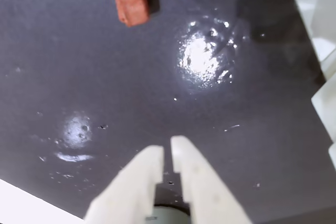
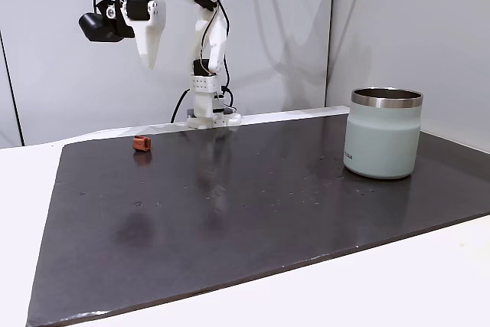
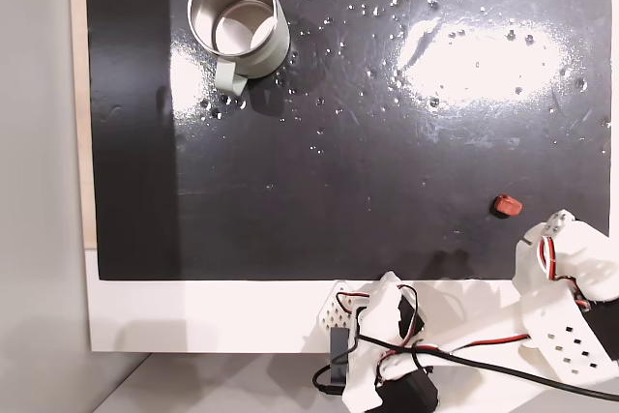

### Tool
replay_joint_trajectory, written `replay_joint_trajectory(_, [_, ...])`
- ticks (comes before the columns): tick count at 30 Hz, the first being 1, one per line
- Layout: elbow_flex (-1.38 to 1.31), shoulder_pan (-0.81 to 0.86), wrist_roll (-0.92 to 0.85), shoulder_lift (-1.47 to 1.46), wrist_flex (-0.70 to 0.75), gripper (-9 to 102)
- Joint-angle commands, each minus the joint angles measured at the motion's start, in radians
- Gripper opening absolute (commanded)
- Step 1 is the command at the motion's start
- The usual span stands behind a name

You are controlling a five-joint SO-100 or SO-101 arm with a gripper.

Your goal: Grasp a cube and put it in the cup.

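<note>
Approach step, nothing grasped yet. The end effector [image 2: 149, 63] hangs high above the tabletop [image 2: 253, 212], tips pointing down, touching nothing and carrying nothing; in the wrist view its fingers [image 1: 149, 169] sit nearly together with only a thin slit between them, so the opening is narrow. The cube [image 1: 132, 1] lies on the dark mat at about 11 o'clock from the fingertips in the wrist view, well apart from them; in a fixed view it sits low at the back left of the mat [image 2: 142, 143], near the arm's base. The cup [image 2: 383, 133] stands upright at the far right of that view, well apart from the cube, and looks empty seen from above [image 3: 239, 24]. Next move likely: spread the fingers wide, swing toward 11 o'clock, then descend to straddle the cube. It is small, so alignment needs to be tight.
</note>
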Motion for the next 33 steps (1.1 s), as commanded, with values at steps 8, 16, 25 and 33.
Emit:
replay_joint_trajectory(8, [0.072,0.003,0.126,0.048,-0.031,0])
replay_joint_trajectory(16, [0.115,0.029,0.206,0.015,-0.023,0])
replay_joint_trajectory(25, [0.127,0.054,0.193,0.018,-0.052,0])
replay_joint_trajectory(33, [0.123,0.061,0.190,-0.021,-0.074,3])
